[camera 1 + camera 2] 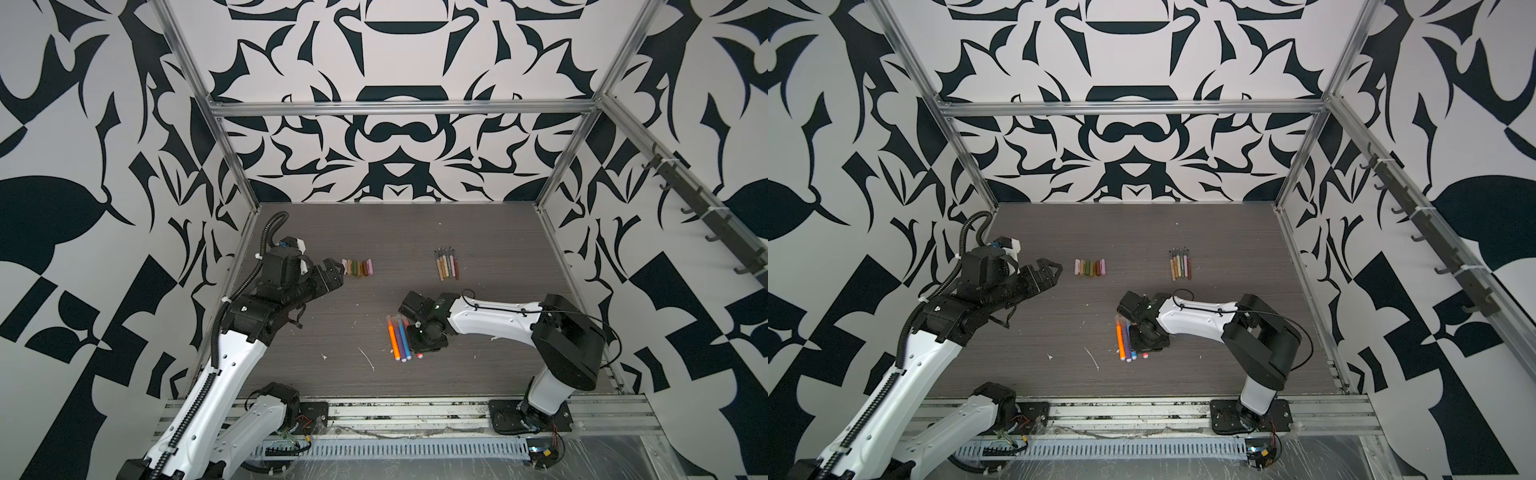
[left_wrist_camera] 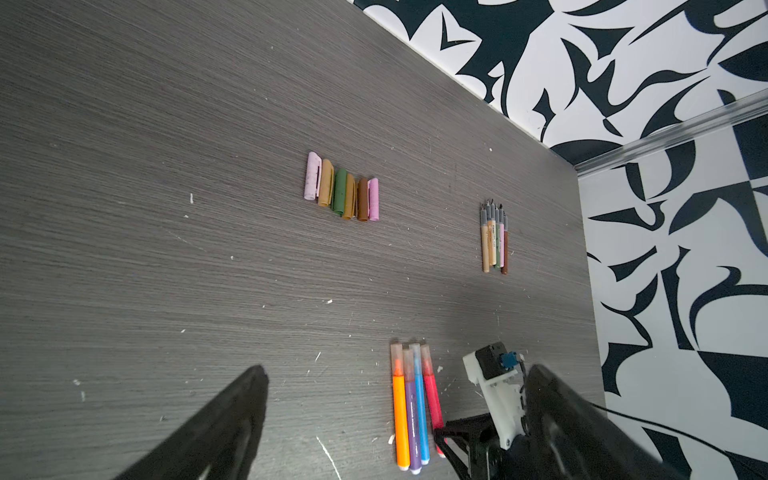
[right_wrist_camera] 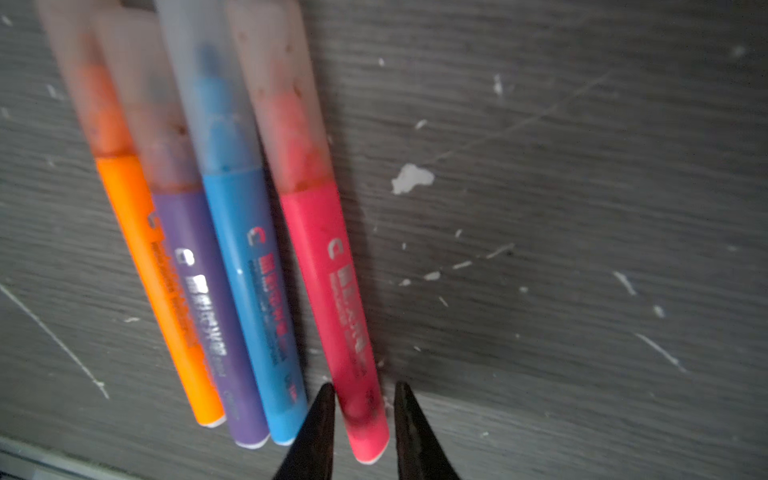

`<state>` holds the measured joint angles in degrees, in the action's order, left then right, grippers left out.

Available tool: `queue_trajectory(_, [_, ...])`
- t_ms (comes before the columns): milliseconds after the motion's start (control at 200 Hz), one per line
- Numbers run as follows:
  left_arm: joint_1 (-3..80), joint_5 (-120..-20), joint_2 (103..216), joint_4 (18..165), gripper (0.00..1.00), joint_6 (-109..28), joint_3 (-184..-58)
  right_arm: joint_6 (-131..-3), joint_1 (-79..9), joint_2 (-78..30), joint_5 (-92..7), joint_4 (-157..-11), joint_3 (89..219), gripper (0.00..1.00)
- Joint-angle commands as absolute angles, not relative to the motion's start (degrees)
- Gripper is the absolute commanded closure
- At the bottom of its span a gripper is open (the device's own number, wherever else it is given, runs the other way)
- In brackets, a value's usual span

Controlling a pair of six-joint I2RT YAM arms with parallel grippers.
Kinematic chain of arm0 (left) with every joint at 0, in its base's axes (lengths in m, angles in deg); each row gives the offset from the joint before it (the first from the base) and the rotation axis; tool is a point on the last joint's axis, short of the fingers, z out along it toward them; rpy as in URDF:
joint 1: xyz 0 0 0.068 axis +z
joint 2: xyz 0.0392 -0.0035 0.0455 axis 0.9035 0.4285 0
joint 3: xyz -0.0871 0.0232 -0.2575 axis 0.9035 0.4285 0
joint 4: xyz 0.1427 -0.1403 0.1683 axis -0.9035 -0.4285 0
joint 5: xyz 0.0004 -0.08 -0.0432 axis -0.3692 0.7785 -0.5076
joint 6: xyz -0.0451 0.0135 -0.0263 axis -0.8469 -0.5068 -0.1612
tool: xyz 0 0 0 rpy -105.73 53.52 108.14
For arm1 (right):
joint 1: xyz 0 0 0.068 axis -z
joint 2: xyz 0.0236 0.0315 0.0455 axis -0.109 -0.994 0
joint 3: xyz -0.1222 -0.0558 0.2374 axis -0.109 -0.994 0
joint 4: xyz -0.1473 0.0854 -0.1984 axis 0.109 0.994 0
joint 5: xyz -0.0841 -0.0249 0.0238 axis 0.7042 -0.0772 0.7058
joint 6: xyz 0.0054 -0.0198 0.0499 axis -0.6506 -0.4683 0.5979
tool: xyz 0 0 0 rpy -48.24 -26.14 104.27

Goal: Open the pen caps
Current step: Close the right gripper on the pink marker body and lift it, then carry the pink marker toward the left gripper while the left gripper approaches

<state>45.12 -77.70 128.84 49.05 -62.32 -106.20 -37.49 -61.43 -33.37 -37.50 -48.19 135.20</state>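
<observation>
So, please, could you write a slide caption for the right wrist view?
The right gripper straddles the tail of the pink pen, outermost of four capped pens on the grey table.

Walls point(image 1: 83, 124) all round: bold black-on-white swirly pattern, pretty loud. Silver aluminium frame point(image 1: 399, 109) runs up corners and across back. Table point(image 1: 1142, 232) is dark grey woodgrain; up close we see white flecks point(image 3: 411, 178) and thin scratches all over it. Dark hook rail point(image 1: 1478, 293) on side wall. Slotted cable duct point(image 1: 395, 449) along near edge. Light even, shadows soft.
</observation>
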Motion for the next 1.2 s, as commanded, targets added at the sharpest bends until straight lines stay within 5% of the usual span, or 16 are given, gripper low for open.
queue_trajectory(0, [45.3, -76.7, 129.2, 49.3, 0.01, -61.3, -106.9, -37.3, -61.7, -33.2, -34.9, -44.9, 136.9, 0.72])
queue_trajectory(545, [45.3, -74.9, 130.9, 48.4, 0.01, -59.9, -107.5, -37.7, -61.6, -37.2, -33.4, -43.4, 138.1, 0.76])
queue_trajectory(865, [45.2, -69.5, 132.6, 48.9, 0.01, -59.2, -108.0, -42.1, -59.1, -29.9, -30.8, -38.6, 140.2, 0.94])
queue_trajectory(1045, [45.2, -62.6, 134.1, 51.2, 0.00, -59.9, -108.1, -49.6, -52.1, -22.4, -42.9, -40.4, 143.5, 1.00])
queue_trajectory(1195, [45.2, -57.2, 138.2, 51.6, 0.13, -61.3, -109.5, -52.4, -49.6, -20.3, -53.1, -41.4, 148.4, 1.00])
